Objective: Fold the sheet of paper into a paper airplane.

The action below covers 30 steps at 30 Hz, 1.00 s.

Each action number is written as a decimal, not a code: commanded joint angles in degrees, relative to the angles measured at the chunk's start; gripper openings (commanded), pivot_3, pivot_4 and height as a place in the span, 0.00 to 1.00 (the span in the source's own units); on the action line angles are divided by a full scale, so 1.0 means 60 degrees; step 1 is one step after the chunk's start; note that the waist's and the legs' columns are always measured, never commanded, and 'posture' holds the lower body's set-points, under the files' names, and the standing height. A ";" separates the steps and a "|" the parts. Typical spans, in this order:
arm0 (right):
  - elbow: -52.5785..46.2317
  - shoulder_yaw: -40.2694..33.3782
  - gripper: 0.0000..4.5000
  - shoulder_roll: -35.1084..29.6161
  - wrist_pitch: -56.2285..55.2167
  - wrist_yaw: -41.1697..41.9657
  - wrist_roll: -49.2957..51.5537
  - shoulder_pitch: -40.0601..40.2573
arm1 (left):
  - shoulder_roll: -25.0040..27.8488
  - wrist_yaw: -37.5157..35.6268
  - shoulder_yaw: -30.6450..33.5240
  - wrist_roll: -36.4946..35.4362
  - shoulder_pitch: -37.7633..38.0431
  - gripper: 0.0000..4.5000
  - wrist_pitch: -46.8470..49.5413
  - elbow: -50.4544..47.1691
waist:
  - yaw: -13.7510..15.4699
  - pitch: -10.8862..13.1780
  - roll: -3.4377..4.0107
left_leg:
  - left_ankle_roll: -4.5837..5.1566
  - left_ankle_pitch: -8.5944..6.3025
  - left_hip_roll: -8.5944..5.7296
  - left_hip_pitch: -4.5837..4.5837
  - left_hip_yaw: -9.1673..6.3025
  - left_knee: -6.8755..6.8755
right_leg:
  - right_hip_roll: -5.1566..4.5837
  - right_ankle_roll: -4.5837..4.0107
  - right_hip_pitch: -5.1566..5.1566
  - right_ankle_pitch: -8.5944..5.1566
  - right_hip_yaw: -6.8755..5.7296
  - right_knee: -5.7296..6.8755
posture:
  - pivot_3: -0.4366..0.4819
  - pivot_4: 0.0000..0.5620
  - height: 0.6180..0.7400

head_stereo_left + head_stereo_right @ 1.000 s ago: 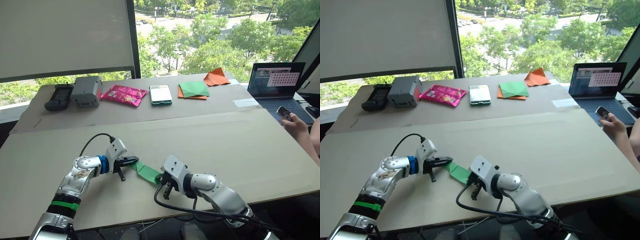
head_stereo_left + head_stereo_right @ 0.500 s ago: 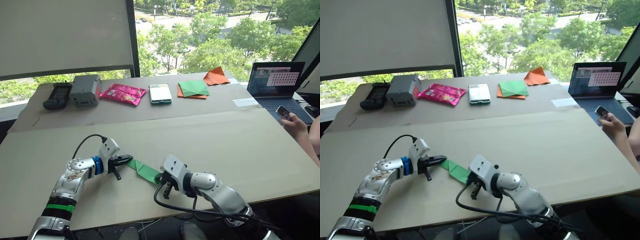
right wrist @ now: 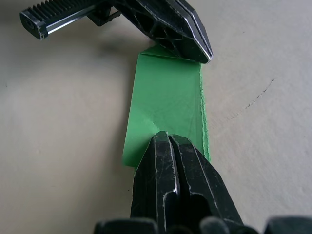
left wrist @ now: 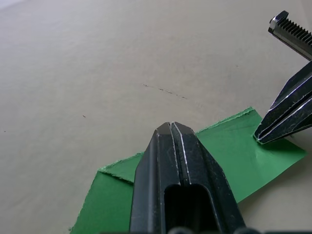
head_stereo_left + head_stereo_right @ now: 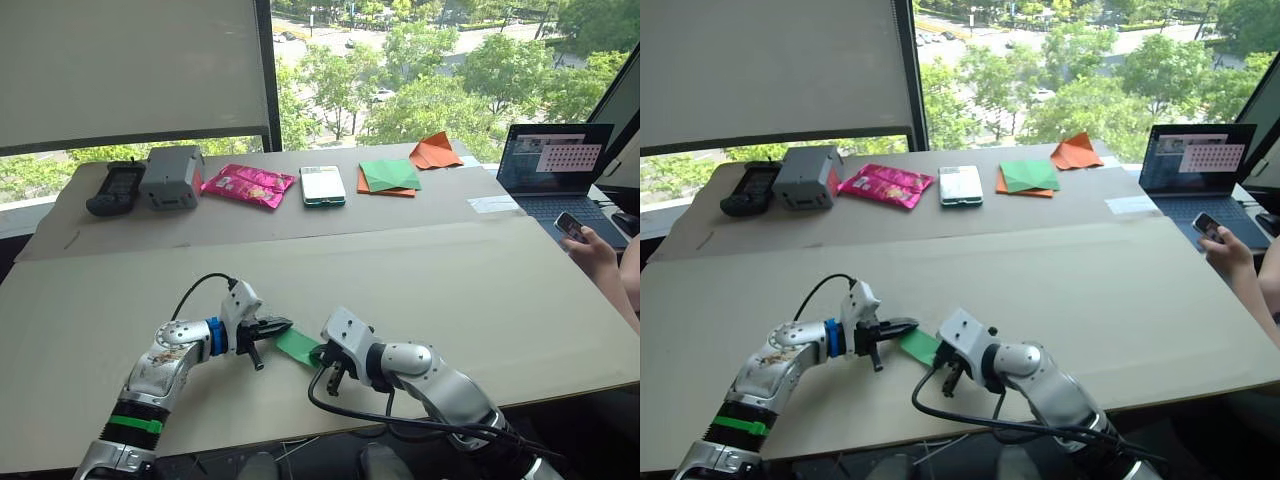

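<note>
The sheet of paper (image 5: 298, 345) is bright green and folded into a short narrow strip. It lies flat on the cardboard-covered table (image 5: 450, 290) near the front edge. My left gripper (image 5: 280, 326) is at its left end, fingers shut, with the tips across the strip (image 4: 234, 156) at its long edge. My right gripper (image 5: 322, 352) is at the other end, fingers shut over the strip's edge (image 3: 165, 97). In the right wrist view the left gripper's fingertips (image 3: 202, 51) touch the strip's long edge. No dart shape shows.
Along the back stand a black handheld device (image 5: 118, 189), a grey box (image 5: 172, 180), a pink packet (image 5: 248, 186), a phone (image 5: 322, 185), a dark green square on orange paper (image 5: 388, 177) and an orange folded piece (image 5: 433, 152). At right are a laptop (image 5: 552, 165) and a person's hand (image 5: 590, 245).
My left gripper drew left, then came back right toward the right gripper. The green strip between the grippers looks shorter now. The right gripper stayed put.
</note>
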 commanded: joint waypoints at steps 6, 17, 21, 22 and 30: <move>0.0335 0.0173 0.01 -0.0125 0.0662 -0.0119 -0.0049 0.0224 | 0.0249 0.0193 -0.0719 0.1213 -0.0084 0.00 -0.0889 0.1011 | 0.0039 -0.0017 0.0016 | -0.0001 -0.0001 -0.0001 0.0005 0.0001 0.0003 | -0.0006 -0.0001 0.0011 -0.0001 0.0000 -0.0012 | 0.48 0.27 0.93; 0.0361 0.0131 0.01 -0.0162 0.0684 -0.0145 -0.0002 0.0175 | 0.0997 0.0085 -0.0033 0.1109 0.0257 0.00 -0.1322 0.1850 | -0.0033 -0.0039 0.0043 | -0.0001 -0.0001 0.0002 0.0016 0.0000 0.0001 | -0.0006 -0.0001 0.0009 -0.0001 -0.0003 -0.0012 | 0.48 0.27 0.93; 0.0393 0.0114 0.01 -0.0189 0.0650 -0.0098 0.0011 0.0142 | 0.1055 0.0124 0.0159 0.1097 0.0164 0.00 -0.1422 0.2121 | -0.0019 -0.0043 0.0049 | -0.0001 -0.0001 0.0002 0.0018 0.0001 0.0000 | -0.0006 -0.0001 0.0008 -0.0001 -0.0003 -0.0013 | 0.48 0.27 0.93; 0.0404 0.0109 0.01 -0.0194 0.0640 -0.0086 0.0013 0.0134 | 0.1041 0.0122 0.0177 0.1103 0.0152 0.00 -0.1435 0.2131 | -0.0015 -0.0045 0.0050 | -0.0001 -0.0001 0.0002 0.0017 0.0001 0.0001 | -0.0006 -0.0001 0.0007 -0.0001 -0.0003 -0.0013 | 0.48 0.27 0.93; 0.0291 0.0078 0.01 -0.0238 -0.0294 0.0056 -0.0113 0.0047 | 0.0608 0.0169 0.0852 0.0281 0.0010 0.00 -0.1049 0.1555 | -0.0002 -0.0050 0.0054 | -0.0001 -0.0001 0.0002 0.0014 0.0001 0.0000 | -0.0007 -0.0001 0.0006 -0.0001 -0.0006 -0.0012 | 0.48 0.27 0.93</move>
